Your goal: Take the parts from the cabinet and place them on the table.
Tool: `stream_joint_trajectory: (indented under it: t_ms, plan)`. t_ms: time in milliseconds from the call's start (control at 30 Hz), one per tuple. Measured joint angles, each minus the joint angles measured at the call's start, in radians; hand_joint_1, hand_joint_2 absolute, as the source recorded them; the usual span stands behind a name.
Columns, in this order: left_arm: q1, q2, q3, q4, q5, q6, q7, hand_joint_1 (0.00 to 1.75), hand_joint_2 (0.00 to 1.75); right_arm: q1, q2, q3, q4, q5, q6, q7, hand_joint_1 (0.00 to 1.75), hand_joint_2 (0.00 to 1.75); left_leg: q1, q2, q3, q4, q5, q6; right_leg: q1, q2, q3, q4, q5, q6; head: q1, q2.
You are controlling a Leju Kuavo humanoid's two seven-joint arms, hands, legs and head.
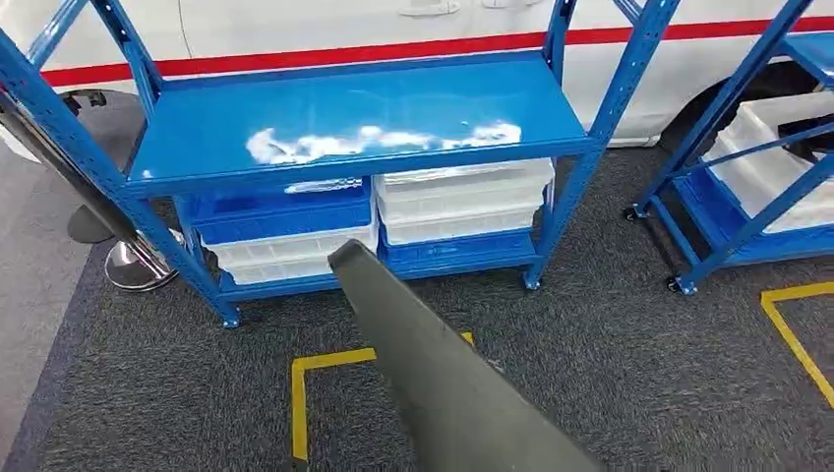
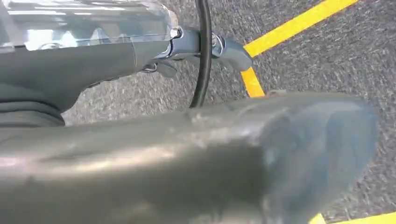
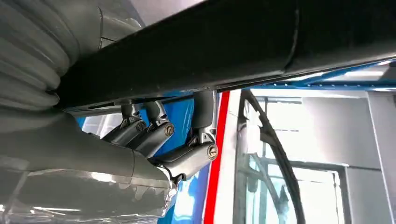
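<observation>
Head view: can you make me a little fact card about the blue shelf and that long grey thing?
Shelf: blue rack, top board bare and shiny
Under the top board: white bins and blue bins, stacked
Long thing: dark grey part, sticking up from the bottom edge toward the rack
Right hand: fingers reach up against the part
Left hand: beside the part, grip unclear
Floor: grey carpet with yellow tape
Behind: white vehicle with a red stripe
</observation>
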Motion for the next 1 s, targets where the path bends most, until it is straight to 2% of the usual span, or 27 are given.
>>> stream_joint_trajectory:
  t_ms: [33, 67, 100, 133, 167, 200, 233, 267, 300, 333, 367, 400, 500, 533, 567, 600, 633, 667, 700, 733, 767, 800, 833, 867, 900, 967, 1000]
  plan:
    - [0.001, -0.004, 0.000, 0.000, 0.000, 0.000, 0.000, 0.00, 0.00, 0.005, -0.003, 0.000, 0.000, -0.005, -0.003, -0.009, 1.75, 1.75, 0.012, 0.016, -0.002, -0.013, 0.013, 0.004, -0.001, 0.008, -0.004, 0.010, -0.001, 0.000, 0.000, 0.000]
    - [-0.001, -0.003, 0.000, 0.000, 0.000, 0.000, 0.000, 0.00, 0.00, 0.012, -0.008, 0.000, 0.002, -0.011, -0.007, -0.022, 1.75, 1.75, 0.011, 0.029, -0.001, -0.014, 0.018, 0.009, 0.001, -0.032, -0.019, 0.036, -0.030, 0.004, 0.000, 0.000]
    - [-0.002, -0.003, 0.000, 0.000, -0.001, 0.000, 0.000, 0.00, 0.00, 0.018, -0.011, 0.000, 0.003, -0.016, -0.011, -0.030, 1.75, 1.75, 0.010, 0.040, -0.008, -0.014, 0.023, 0.016, 0.002, -0.064, -0.047, 0.097, -0.079, 0.010, 0.002, 0.000]
    - [0.000, -0.003, 0.000, 0.000, -0.001, -0.002, 0.000, 0.00, 0.00, 0.021, -0.016, 0.001, 0.006, -0.019, -0.014, -0.035, 1.75, 1.75, 0.007, 0.053, -0.015, -0.013, 0.027, 0.017, -0.001, -0.084, -0.082, 0.178, -0.128, 0.016, 0.002, 0.000]
    - [0.004, -0.002, 0.000, 0.000, -0.001, -0.003, 0.001, 0.00, 0.00, 0.025, -0.018, 0.002, 0.009, -0.020, -0.015, -0.035, 1.75, 1.75, 0.005, 0.069, -0.021, -0.012, 0.028, 0.017, -0.004, -0.095, -0.111, 0.252, -0.163, 0.020, 0.002, 0.000]
    - [0.008, -0.001, 0.000, 0.000, -0.001, -0.004, 0.002, 0.00, 0.00, 0.028, -0.022, 0.003, 0.013, -0.022, -0.016, -0.036, 1.75, 1.75, 0.004, 0.085, -0.027, -0.010, 0.030, 0.016, -0.005, -0.102, -0.125, 0.296, -0.176, 0.023, 0.002, 0.000]
    - [0.009, -0.001, 0.000, 0.000, -0.001, -0.004, 0.002, 0.00, 0.00, 0.030, -0.024, 0.003, 0.014, -0.024, -0.016, -0.036, 1.75, 1.75, 0.004, 0.096, -0.031, -0.007, 0.031, 0.015, -0.007, -0.106, -0.118, 0.295, -0.169, 0.025, 0.002, 0.000]
    - [0.008, 0.000, 0.000, 0.000, -0.001, -0.005, 0.002, 0.00, 0.00, 0.033, -0.026, 0.004, 0.016, -0.027, -0.016, -0.035, 1.75, 1.75, 0.004, 0.111, -0.036, -0.002, 0.030, 0.015, -0.010, -0.113, -0.083, 0.247, -0.139, 0.026, 0.002, 0.000]
    - [0.006, -0.001, 0.000, 0.000, -0.001, -0.006, 0.002, 0.00, 0.00, 0.034, -0.027, 0.005, 0.016, -0.029, -0.016, -0.034, 1.75, 1.75, 0.004, 0.123, -0.038, 0.003, 0.029, 0.012, -0.011, -0.126, -0.027, 0.160, -0.101, 0.025, 0.002, 0.000]
    - [0.005, -0.001, -0.001, 0.000, -0.002, -0.008, 0.002, 0.00, 0.00, 0.034, -0.029, 0.007, 0.016, -0.031, -0.017, -0.034, 1.75, 1.75, 0.004, 0.134, -0.039, 0.008, 0.026, 0.009, -0.011, -0.151, 0.033, 0.068, -0.070, 0.021, 0.002, 0.000]
    - [0.005, -0.001, -0.001, 0.000, -0.003, -0.010, 0.002, 0.00, 0.00, 0.032, -0.030, 0.008, 0.016, -0.032, -0.017, -0.034, 1.75, 1.75, 0.000, 0.141, -0.038, 0.012, 0.023, 0.003, -0.004, -0.201, 0.057, 0.013, -0.087, 0.010, 0.002, 0.000]
    - [0.005, -0.001, -0.002, 0.000, -0.004, -0.011, 0.002, 0.00, 0.00, 0.034, -0.030, 0.010, 0.016, -0.032, -0.017, -0.034, 1.75, 1.75, -0.006, 0.148, -0.038, 0.016, 0.019, -0.004, -0.001, -0.192, 0.058, 0.012, -0.076, -0.005, 0.001, 0.000]
    - [0.002, -0.001, -0.005, 0.000, -0.008, -0.015, 0.002, 0.00, 0.00, 0.036, -0.032, 0.010, 0.017, -0.033, -0.017, -0.033, 1.75, 1.75, -0.005, 0.172, -0.032, 0.013, 0.020, -0.020, 0.004, -0.162, 0.049, 0.016, -0.076, -0.021, 0.001, 0.000]
    - [0.000, -0.001, -0.008, 0.000, -0.008, -0.015, 0.002, 0.00, 0.00, 0.036, -0.032, 0.011, 0.017, -0.033, -0.017, -0.034, 1.75, 1.75, -0.004, 0.177, -0.033, 0.016, 0.014, -0.027, -0.004, -0.149, 0.052, 0.007, -0.068, -0.032, 0.001, 0.000]
    - [-0.002, -0.001, -0.009, 0.000, -0.009, -0.016, 0.002, 0.00, 0.00, 0.037, -0.032, 0.012, 0.016, -0.034, -0.017, -0.034, 1.75, 1.75, 0.002, 0.129, -0.041, 0.040, -0.010, -0.035, -0.006, -0.140, 0.050, 0.005, -0.065, -0.039, 0.001, 0.000]
    - [-0.001, -0.001, -0.010, 0.000, -0.010, -0.018, 0.001, 0.00, 0.00, 0.035, -0.032, 0.013, 0.017, -0.034, -0.017, -0.034, 1.75, 1.75, 0.003, 0.095, -0.063, 0.094, -0.049, -0.037, -0.007, -0.130, 0.047, 0.005, -0.063, -0.043, 0.001, 0.000]
    - [0.001, -0.001, -0.011, 0.000, -0.011, -0.019, 0.002, 0.00, 0.00, 0.035, -0.032, 0.015, 0.018, -0.034, -0.017, -0.034, 1.75, 1.75, 0.005, 0.074, -0.098, 0.171, -0.091, -0.039, -0.006, -0.120, 0.043, 0.006, -0.060, -0.046, 0.001, 0.000]
    - [0.003, 0.000, -0.012, 0.000, -0.012, -0.020, 0.002, 0.00, 0.00, 0.035, -0.032, 0.016, 0.018, -0.034, -0.017, -0.034, 1.75, 1.75, 0.005, 0.062, -0.138, 0.258, -0.128, -0.040, -0.004, -0.106, 0.039, 0.007, -0.058, -0.049, 0.001, 0.000]
    - [0.005, 0.000, -0.013, 0.000, -0.012, -0.021, 0.003, 0.00, 0.00, 0.035, -0.033, 0.016, 0.020, -0.034, -0.017, -0.033, 1.75, 1.75, 0.005, 0.057, -0.168, 0.319, -0.144, -0.040, -0.003, -0.093, 0.037, 0.008, -0.058, -0.050, 0.001, 0.000]
    - [0.007, 0.000, -0.014, 0.000, -0.016, -0.021, 0.003, 0.00, 0.00, 0.035, -0.033, 0.016, 0.022, -0.034, -0.017, -0.033, 1.75, 1.75, 0.005, 0.056, -0.178, 0.336, -0.132, -0.038, -0.001, -0.078, 0.037, 0.010, -0.058, -0.050, 0.001, 0.000]
    - [0.007, 0.001, -0.014, 0.000, -0.018, -0.021, 0.003, 0.00, 0.00, 0.035, -0.033, 0.016, 0.024, -0.034, -0.017, -0.033, 1.75, 1.75, 0.005, 0.054, -0.162, 0.296, -0.096, -0.034, 0.000, -0.064, 0.037, 0.013, -0.058, -0.050, 0.001, 0.000]
    - [0.006, 0.001, -0.014, 0.000, -0.018, -0.021, 0.003, 0.00, 0.00, 0.035, -0.033, 0.016, 0.025, -0.034, -0.017, -0.033, 1.75, 1.75, 0.005, 0.050, -0.130, 0.225, -0.049, -0.030, 0.000, -0.050, 0.038, 0.017, -0.058, -0.049, 0.001, 0.000]
    - [0.005, 0.001, -0.015, 0.000, -0.018, -0.021, 0.003, 0.00, 0.00, 0.035, -0.033, 0.016, 0.025, -0.034, -0.017, -0.033, 1.75, 1.75, 0.005, 0.036, -0.090, 0.134, -0.001, -0.025, 0.001, -0.036, 0.038, 0.020, -0.059, -0.048, 0.001, 0.000]
    - [0.004, 0.001, -0.015, 0.000, -0.018, -0.021, 0.003, 0.00, 0.00, 0.035, -0.033, 0.016, 0.025, -0.034, -0.017, -0.033, 1.75, 1.75, 0.005, -0.006, -0.061, 0.057, 0.027, -0.018, -0.002, -0.027, 0.035, 0.023, -0.060, -0.046, 0.001, 0.000]
    - [0.005, 0.003, -0.015, 0.000, -0.019, -0.022, 0.003, 0.00, 0.00, 0.033, -0.033, 0.017, 0.026, -0.034, -0.017, -0.034, 1.75, 1.75, 0.009, -0.059, -0.058, 0.040, 0.015, -0.013, 0.002, -0.018, 0.027, 0.029, -0.058, -0.039, 0.002, 0.000]
    - [0.003, 0.003, -0.016, 0.000, -0.022, -0.024, 0.004, 0.00, 0.00, 0.033, -0.034, 0.018, 0.027, -0.034, -0.017, -0.032, 1.75, 1.75, 0.003, -0.042, -0.058, 0.035, 0.018, -0.012, -0.010, 0.006, 0.013, 0.028, -0.050, -0.023, 0.001, 0.000]
    - [0.005, 0.004, -0.016, 0.000, -0.024, -0.026, 0.005, 0.00, 0.00, 0.033, -0.035, 0.018, 0.027, -0.034, -0.017, -0.031, 1.75, 1.75, 0.001, -0.031, -0.058, 0.035, 0.021, -0.007, -0.013, 0.019, 0.011, 0.024, -0.045, -0.014, 0.001, 0.000]
